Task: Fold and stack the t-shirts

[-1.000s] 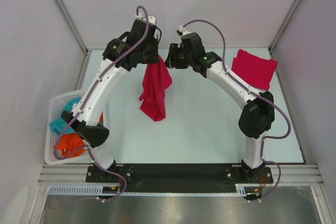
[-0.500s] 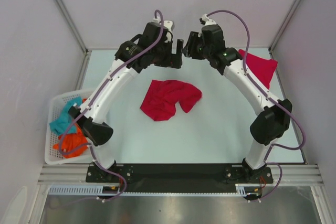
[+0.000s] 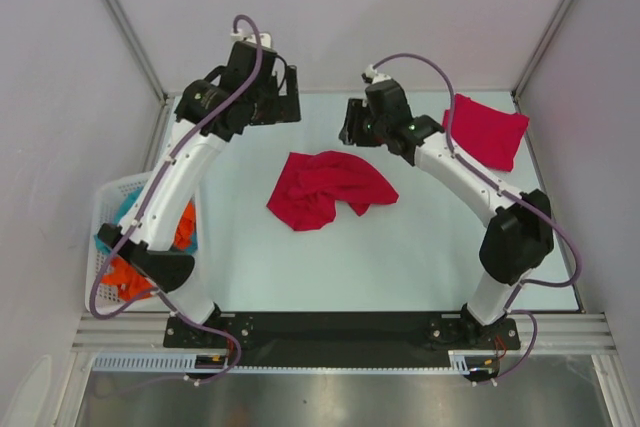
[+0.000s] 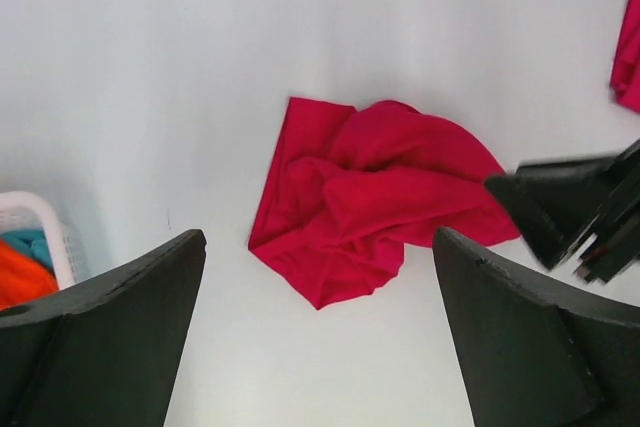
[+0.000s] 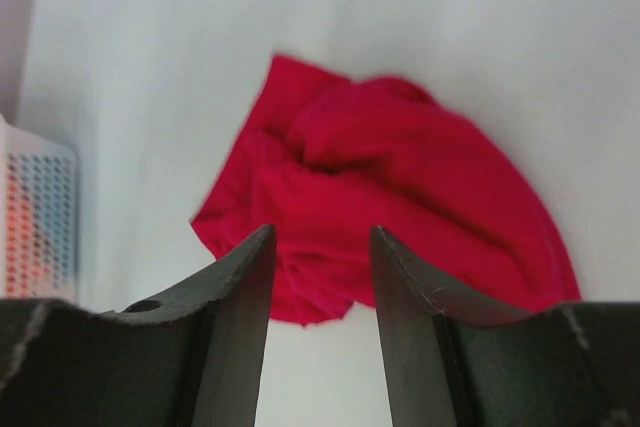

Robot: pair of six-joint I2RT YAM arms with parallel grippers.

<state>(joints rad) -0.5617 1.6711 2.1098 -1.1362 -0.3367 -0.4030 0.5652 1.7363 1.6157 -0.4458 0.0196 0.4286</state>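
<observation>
A crimson t-shirt [image 3: 330, 187] lies crumpled in a heap on the middle of the table, and shows in the left wrist view [image 4: 370, 197] and the right wrist view [image 5: 400, 177]. A second t-shirt [image 3: 485, 130] lies folded flat at the back right. My left gripper [image 3: 285, 107] hangs open above the table, behind and to the left of the heap, with nothing between its fingers [image 4: 150, 297]. My right gripper [image 3: 350, 122] hovers behind and to the right of the heap, its jaws apart and empty [image 5: 321, 232].
A white perforated basket [image 3: 108, 202] stands at the table's left edge with teal and orange cloth [image 3: 122, 272] in it. Metal frame posts and grey walls close in the back and sides. The right gripper's fingers [image 4: 560, 212] show at the right of the left wrist view.
The left gripper opened and let go of the hanging red t-shirt, which dropped into a heap on the table. Both grippers then drew apart, the left one to the left.
</observation>
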